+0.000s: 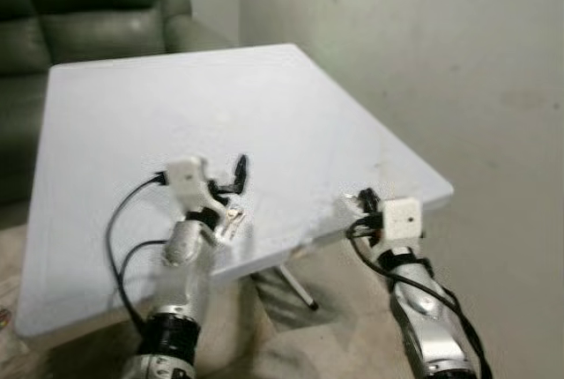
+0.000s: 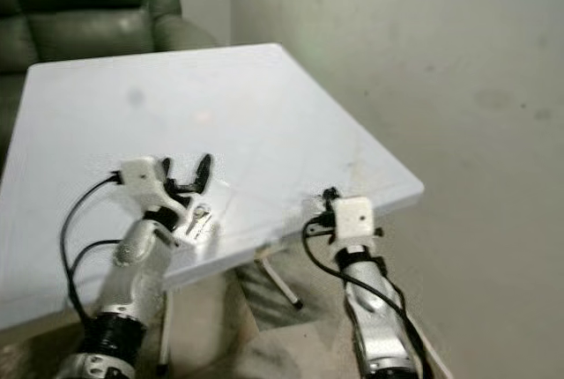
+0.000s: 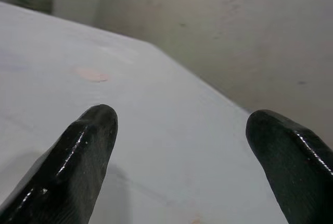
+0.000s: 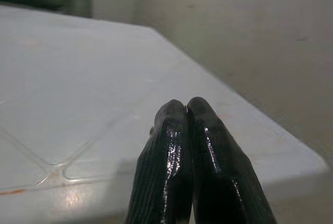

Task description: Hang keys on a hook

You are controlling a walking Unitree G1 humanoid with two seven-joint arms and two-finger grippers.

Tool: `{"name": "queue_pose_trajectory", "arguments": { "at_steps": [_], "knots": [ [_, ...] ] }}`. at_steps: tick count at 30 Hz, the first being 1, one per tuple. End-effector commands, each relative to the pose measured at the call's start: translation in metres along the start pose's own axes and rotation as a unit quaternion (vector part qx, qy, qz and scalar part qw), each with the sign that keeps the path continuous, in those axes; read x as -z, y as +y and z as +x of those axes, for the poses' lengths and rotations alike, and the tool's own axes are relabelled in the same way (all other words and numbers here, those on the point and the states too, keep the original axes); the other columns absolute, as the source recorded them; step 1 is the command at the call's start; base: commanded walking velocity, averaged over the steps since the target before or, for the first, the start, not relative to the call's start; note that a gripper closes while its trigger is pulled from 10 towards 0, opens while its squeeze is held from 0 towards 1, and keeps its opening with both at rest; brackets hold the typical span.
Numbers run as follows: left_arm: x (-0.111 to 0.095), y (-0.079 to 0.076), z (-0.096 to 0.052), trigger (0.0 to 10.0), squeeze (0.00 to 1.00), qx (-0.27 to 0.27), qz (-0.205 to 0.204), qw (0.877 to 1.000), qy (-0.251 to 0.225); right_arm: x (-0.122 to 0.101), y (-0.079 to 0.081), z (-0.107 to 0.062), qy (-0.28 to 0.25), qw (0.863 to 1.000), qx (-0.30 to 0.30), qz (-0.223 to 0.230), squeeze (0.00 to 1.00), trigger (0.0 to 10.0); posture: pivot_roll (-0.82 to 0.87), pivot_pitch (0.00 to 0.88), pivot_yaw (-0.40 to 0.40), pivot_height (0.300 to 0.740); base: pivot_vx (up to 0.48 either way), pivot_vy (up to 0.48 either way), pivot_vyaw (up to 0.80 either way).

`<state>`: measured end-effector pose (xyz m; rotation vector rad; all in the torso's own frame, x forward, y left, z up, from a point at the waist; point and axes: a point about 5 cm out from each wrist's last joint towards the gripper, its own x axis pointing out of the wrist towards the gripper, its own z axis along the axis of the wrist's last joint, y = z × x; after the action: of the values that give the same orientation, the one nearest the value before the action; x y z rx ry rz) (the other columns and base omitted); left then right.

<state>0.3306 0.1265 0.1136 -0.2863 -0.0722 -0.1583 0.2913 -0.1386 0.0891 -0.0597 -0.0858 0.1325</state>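
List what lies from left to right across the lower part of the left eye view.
Left tool, open over the white table → table leg under the near edge → right tool, shut, at the table's near right edge → bare wall.

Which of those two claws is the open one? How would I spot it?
Find the big white table in front of the dark green armchair. The left gripper is over its near edge, fingers spread. The right gripper, by the table's corner, has its fingers pressed together.
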Motion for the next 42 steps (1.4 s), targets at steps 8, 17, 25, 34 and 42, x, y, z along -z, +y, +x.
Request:
{"name": "queue_pose_trajectory", "arguments": {
  "at_steps": [8,17,25,34,42],
  "knots": [
    [-0.003,-0.001,0.0,10.0,0.0,-0.001,0.009,1.0,0.004,-0.007,-0.002,0.003,-0.01,1.0,0.005,0.0,0.0,10.0,0.08,0.0,-0.068,0.74,0.0,0.0,-0.77],
    [-0.004,0.002,-0.003,10.0,0.0,-0.011,0.015,1.0,0.003,-0.008,-0.003,0.003,-0.01,1.0,0.012,0.002,0.0,10.0,0.08,0.0,-0.066,0.74,0.0,0.0,-0.77],
    [-0.004,0.0,-0.003,10.0,0.0,-0.008,0.021,1.0,0.004,-0.007,-0.005,0.002,-0.008,1.0,0.016,0.001,0.0,10.0,0.08,0.0,-0.066,0.74,0.0,0.0,-0.76],
    [-0.003,-0.007,-0.005,10.0,0.0,0.01,0.05,0.999,0.006,-0.007,-0.006,0.002,-0.007,1.0,0.02,0.001,0.0,10.0,0.08,0.0,-0.064,0.74,0.0,0.0,-0.76],
    [0.001,-0.012,-0.005,10.0,0.0,0.011,0.028,0.999,0.015,-0.006,-0.008,0.0,-0.004,1.0,0.022,-0.001,0.0,10.0,0.07,0.0,-0.067,0.74,0.0,0.0,-0.76]
  ]
}}
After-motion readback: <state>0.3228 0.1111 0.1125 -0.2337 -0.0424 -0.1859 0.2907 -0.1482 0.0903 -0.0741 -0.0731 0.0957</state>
